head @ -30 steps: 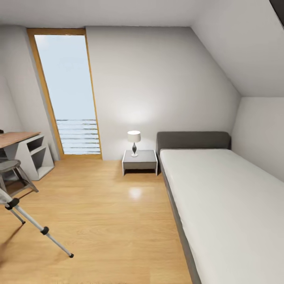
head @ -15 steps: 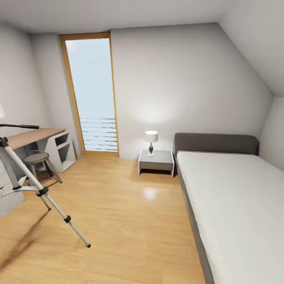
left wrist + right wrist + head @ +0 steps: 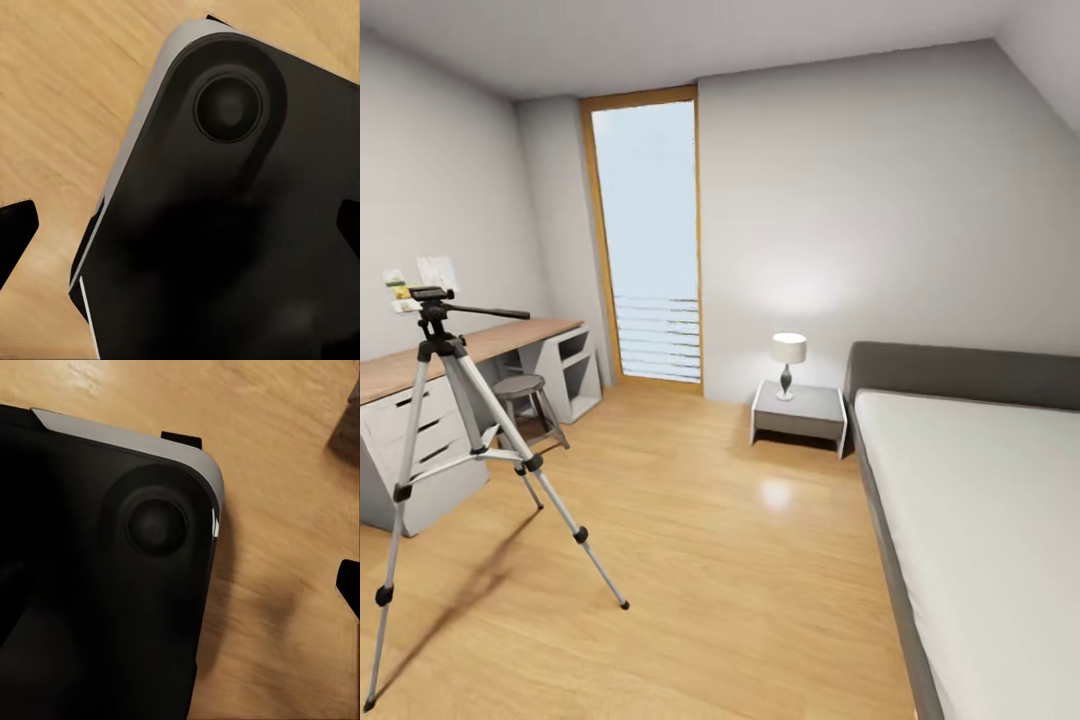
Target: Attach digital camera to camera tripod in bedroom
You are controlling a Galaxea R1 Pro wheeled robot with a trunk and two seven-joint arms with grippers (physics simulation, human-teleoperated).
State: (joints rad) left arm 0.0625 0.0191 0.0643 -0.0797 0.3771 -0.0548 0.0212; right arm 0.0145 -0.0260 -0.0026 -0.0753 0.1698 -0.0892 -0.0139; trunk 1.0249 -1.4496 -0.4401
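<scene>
The camera tripod (image 3: 465,450) stands splayed on the plank floor (image 3: 710,560) beside the desk (image 3: 470,345). It looks light and tippy; steady it near the black head (image 3: 430,300). Whether either tool is wide or narrow, I cannot tell.

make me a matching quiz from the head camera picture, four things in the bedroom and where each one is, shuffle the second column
Things:
1. camera tripod
2. lamp
3. stool
4. window

Places:
A. on the grey nightstand beside the bed
B. in the far wall, reaching down to the floor
C. standing on the wood floor in front of the desk, legs spread
D. by the desk, behind the tripod

Pairs: 1-C, 2-A, 3-D, 4-B
</scene>
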